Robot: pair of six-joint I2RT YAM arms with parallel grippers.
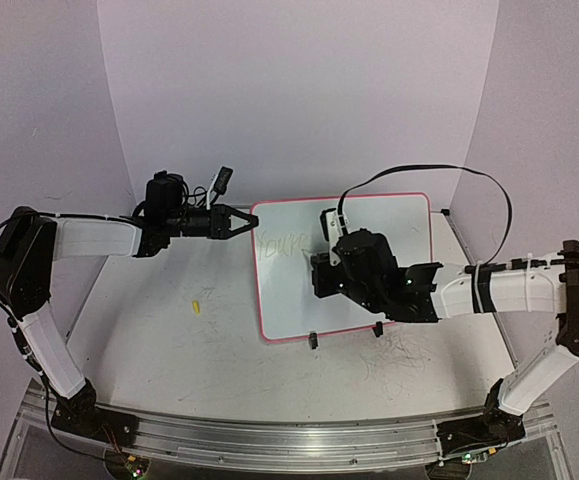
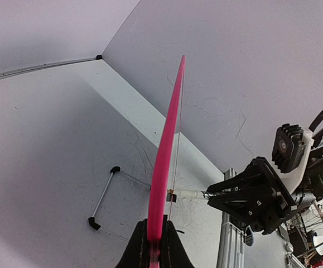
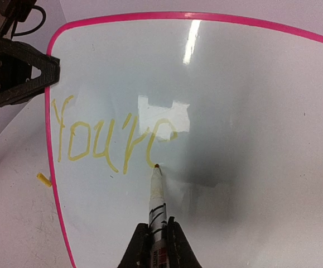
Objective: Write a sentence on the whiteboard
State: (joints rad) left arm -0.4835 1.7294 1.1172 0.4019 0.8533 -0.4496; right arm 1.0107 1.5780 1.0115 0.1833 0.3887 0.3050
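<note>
**Whiteboard (image 1: 389,225) clamped at one edge, one word down**

Whiteboard sits mid-desk, and bare desk (image 1: 159,340) spreads wide to its left and on the near side. The board is tipped up, not lying flat. The left jaws are closed on its pink left border, just beside the "Y". If that pinch slips under pen pressure, the board would likely slide and the strokes would go crooked. The right jaws are closed around a yellow marker (image 3: 157,195), whose tip touches the board at the foot of the "e". The sentence (image 3: 105,139) reads only "You're", in pale ink. Too light a touch could lose letters, and a low wrist could smear them. Plenty of white stays open rightward, up to the far border. A small yellow cap (image 1: 197,304) lies on the desk, well apart from both arms.
</note>
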